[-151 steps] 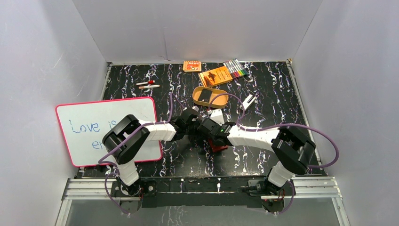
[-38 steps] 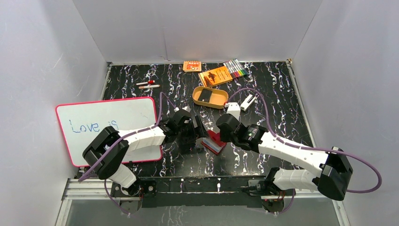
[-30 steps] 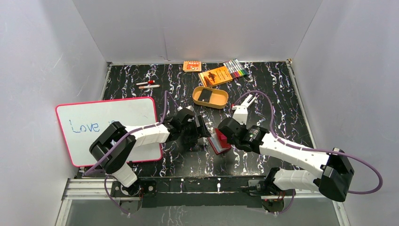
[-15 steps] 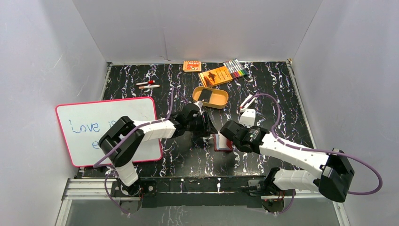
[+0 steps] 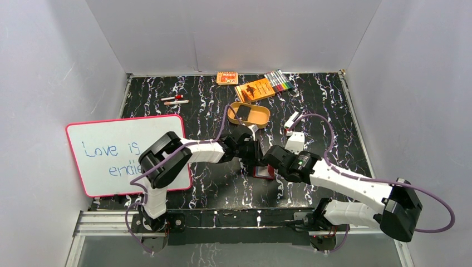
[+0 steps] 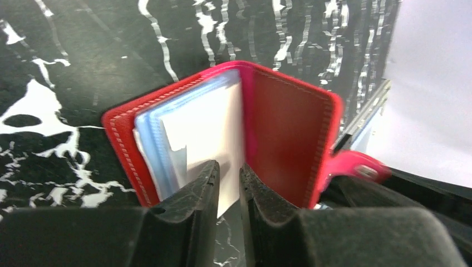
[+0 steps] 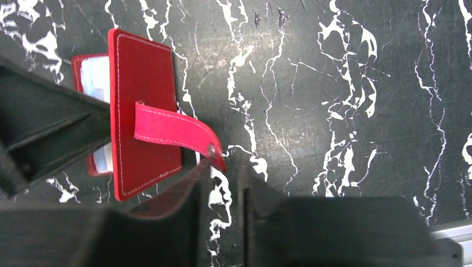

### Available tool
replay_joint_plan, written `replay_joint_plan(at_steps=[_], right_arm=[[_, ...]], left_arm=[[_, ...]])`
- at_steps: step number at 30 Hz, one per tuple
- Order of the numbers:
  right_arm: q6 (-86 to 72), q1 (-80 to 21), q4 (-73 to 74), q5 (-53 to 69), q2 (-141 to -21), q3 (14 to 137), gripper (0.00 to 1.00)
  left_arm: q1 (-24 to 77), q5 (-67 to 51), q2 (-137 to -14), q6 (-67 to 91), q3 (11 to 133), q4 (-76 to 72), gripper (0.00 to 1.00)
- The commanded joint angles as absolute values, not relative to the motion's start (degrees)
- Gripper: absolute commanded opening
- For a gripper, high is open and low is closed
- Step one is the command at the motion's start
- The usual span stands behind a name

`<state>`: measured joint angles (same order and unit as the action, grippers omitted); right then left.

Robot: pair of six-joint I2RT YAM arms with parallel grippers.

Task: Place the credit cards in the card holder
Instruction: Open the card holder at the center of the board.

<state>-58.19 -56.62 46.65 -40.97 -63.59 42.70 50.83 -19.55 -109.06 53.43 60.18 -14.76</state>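
Note:
The card holder (image 5: 261, 170), a red wallet, rests on the table between my two grippers. In the left wrist view it (image 6: 284, 133) stands open, showing bluish sleeves and a white page. My left gripper (image 6: 228, 172) reaches into it, jaws a narrow gap apart with the white page's edge between them; it also shows in the top view (image 5: 253, 156). In the right wrist view the wallet cover (image 7: 144, 111) faces me, and its snap tab (image 7: 178, 130) ends at the mouth of my right gripper (image 7: 222, 172), which is narrowly open. One dark credit card (image 5: 242, 113) lies in the tan tray (image 5: 261, 118).
A whiteboard (image 5: 128, 150) lies at the left. Orange packets (image 5: 255, 90) and markers (image 5: 278, 82) are at the back. Small pens (image 5: 175, 100) lie back left. A small white object (image 5: 290, 119) sits right of the tray.
My left gripper has swung right and into the open wallet. My right gripper has risen and opened a little at the wallet's tab.

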Motion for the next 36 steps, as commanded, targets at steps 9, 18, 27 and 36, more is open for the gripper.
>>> replay_joint_plan(at_steps=[9,18,27,36], right_arm=[[-39.40,-56.44,34.41,-21.21,-53.99,51.62,0.51],[-41.19,-57.65,32.75,-22.27,-64.18,50.80,0.54],[-41.81,-57.72,33.48,-27.22,-64.93,44.96,0.77],[-41.78,-57.57,32.88,-29.20,-69.59,42.86,0.76]], left_arm=[[50.74,-18.73,-113.22,52.50,60.11,-14.69,0.15],[50.73,-18.46,-112.46,53.33,59.15,-15.03,0.15],[50.78,-19.57,-111.44,53.62,59.11,-16.34,0.16],[50.77,-19.49,-110.18,53.62,58.65,-16.42,0.16]])
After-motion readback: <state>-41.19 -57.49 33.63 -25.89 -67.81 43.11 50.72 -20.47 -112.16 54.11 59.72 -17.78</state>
